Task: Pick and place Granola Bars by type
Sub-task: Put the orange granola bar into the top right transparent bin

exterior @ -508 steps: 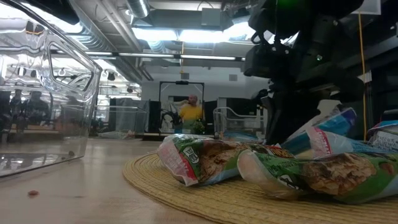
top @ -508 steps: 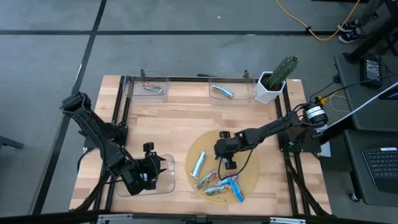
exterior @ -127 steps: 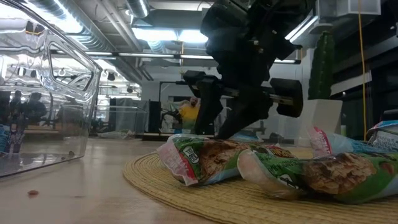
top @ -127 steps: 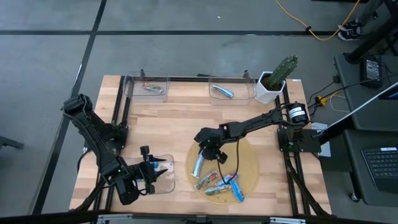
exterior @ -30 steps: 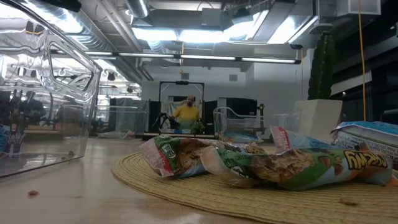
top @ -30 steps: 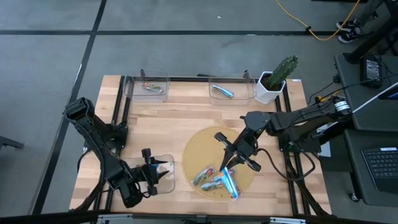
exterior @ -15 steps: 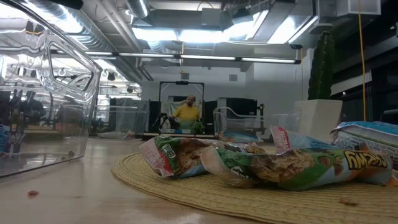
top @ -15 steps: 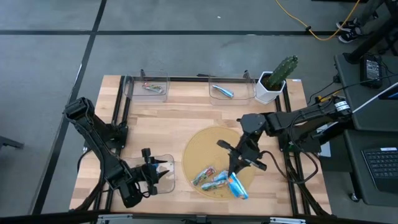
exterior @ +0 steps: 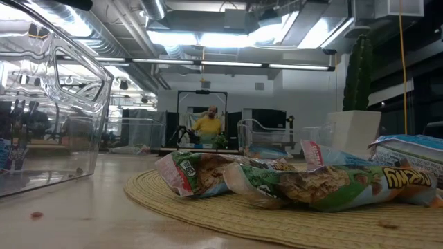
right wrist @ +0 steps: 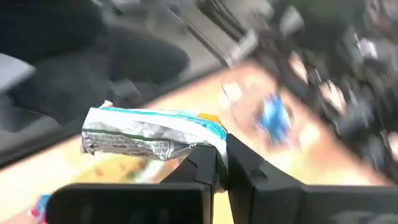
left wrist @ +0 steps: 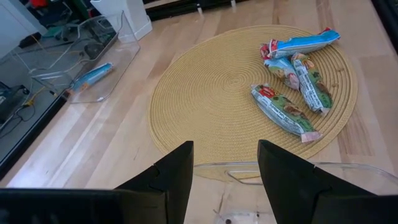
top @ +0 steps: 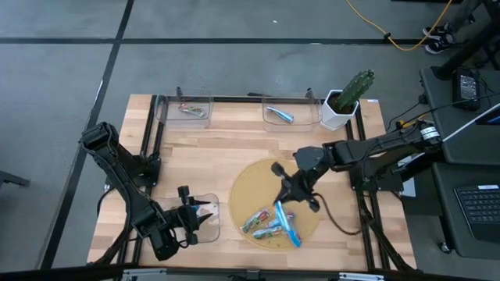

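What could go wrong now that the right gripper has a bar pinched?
The right gripper holds the blue bar only by one end, so it could slip out in transit. The other bars lie bunched on the woven mat; a low swing could scatter them.

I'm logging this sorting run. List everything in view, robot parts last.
table: one, light wood, under everything
woven mat: one, tan, round, table's middle
green/red and blue bars: two of each, lying on the mat
held bar: one, blue and silver, in the right gripper
clear trays: three, two at the far edge, one near left
multicoloured bar: one, in the far-left tray
blue bar: one, in the far-middle tray
cactus: one, green, white pot, far right corner
person: one, yellow top, in the room behind
left gripper: open, over the near-left tray
right gripper: shut on the held bar, above the mat
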You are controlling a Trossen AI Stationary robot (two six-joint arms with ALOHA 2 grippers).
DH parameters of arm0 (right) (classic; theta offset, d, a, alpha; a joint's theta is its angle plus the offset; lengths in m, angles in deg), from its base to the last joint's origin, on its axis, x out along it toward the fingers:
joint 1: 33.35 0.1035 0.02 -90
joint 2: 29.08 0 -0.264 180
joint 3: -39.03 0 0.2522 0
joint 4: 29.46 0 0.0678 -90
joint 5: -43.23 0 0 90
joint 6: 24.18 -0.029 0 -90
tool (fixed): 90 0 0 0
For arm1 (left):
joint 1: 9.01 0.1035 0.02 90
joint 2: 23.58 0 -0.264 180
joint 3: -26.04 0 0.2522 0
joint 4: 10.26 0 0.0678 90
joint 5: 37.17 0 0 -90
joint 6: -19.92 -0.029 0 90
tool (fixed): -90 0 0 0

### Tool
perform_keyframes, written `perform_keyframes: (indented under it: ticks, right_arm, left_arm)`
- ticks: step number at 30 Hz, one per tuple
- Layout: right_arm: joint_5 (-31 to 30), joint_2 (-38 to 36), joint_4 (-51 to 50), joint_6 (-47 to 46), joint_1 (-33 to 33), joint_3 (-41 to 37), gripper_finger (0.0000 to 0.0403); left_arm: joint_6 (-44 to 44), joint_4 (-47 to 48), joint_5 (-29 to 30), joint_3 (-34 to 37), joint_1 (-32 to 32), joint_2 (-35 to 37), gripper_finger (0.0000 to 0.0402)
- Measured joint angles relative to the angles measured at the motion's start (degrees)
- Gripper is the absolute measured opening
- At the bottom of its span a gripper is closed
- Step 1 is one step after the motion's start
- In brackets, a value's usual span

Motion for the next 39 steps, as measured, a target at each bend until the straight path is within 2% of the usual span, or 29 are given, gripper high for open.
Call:
perform_keyframes:
  ticks: [5, 9, 14, 18, 24, 28, 31, 39]
  right_arm:
    - [-10.17, -0.22, -4.93, -4.94, -0.86, 0.0, 0.0023]
    - [-22.72, -0.99, -6.55, -7.09, -3.52, 0.0, 0.0023]
    - [-37.61, -2.47, -6.84, -9.72, -13.03, 1.38, 0.0023]
    - [-44.76, -2.64, -8.22, -11.06, -23.4, 4.19, 0.0023]
    - [-44.78, -2.6, -8.36, -13.34, -39.28, 4.49, 0.0023]
    - [-38.51, -2.49, -9.13, -16.03, -46.91, 1.88, 0.0023]
    - [-35.45, -2.32, -7.36, -16.93, -50.49, -1.52, 0.0023]
    - [-35.23, -2.25, 1.57, -17.03, -54.47, -12.91, 0.0023]
  left_arm:
    - [0.0, 0.0, 0.58, 0.0, 0.0, -0.02, 0.0171]
    - [0.0, 0.02, 0.66, 0.0, 0.0, -0.02, 0.0171]
    - [0.0, 0.02, 0.66, 0.0, 0.01, -0.02, 0.0171]
    - [-0.02, 0.04, 0.68, 0.0, 0.0, -0.02, 0.0171]
    - [-0.02, 0.07, 0.65, 0.0, 0.02, -0.02, 0.0171]
    - [-0.02, 0.04, 0.54, 0.0, 0.01, -0.02, 0.0171]
    - [0.01, 0.04, 0.55, 0.0, 0.0, -0.02, 0.0171]
    - [-0.02, 0.05, 0.59, 0.0, 0.02, -0.02, 0.0171]
